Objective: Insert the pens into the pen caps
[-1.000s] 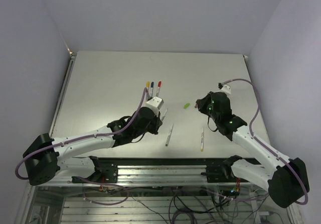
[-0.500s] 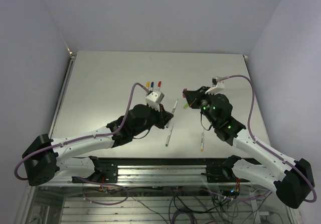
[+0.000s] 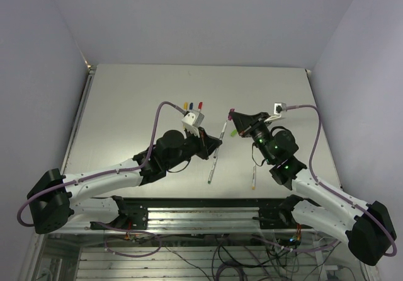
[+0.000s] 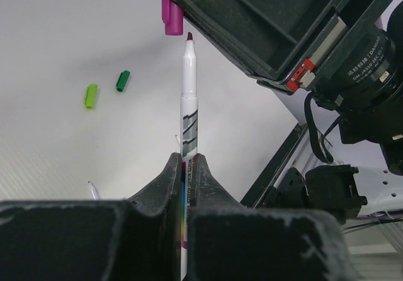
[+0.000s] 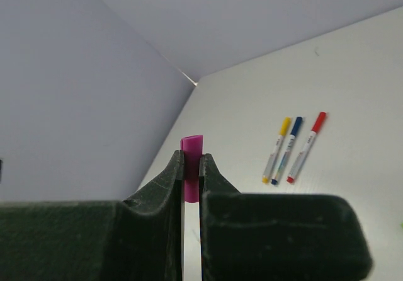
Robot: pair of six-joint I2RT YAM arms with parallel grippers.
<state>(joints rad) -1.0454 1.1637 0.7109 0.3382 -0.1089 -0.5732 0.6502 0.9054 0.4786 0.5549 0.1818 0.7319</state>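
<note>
Left gripper [image 4: 187, 171] is closed on a pen [image 4: 189, 98], its lower end cut off; the tip sits just under the magenta cap [image 4: 171, 10], apparently not inside. That cap is seen pinched by the right gripper [image 5: 191, 161] in the right wrist view. Two green caps [image 4: 91, 96] lie beyond.

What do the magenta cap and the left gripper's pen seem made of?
The magenta cap: likely moulded plastic, opaque, even colour with a soft sheen. The pen: probably a smooth white plastic barrel with printed grey graphics; its dark tip looks like matte felt, though too small to be sure.
</note>
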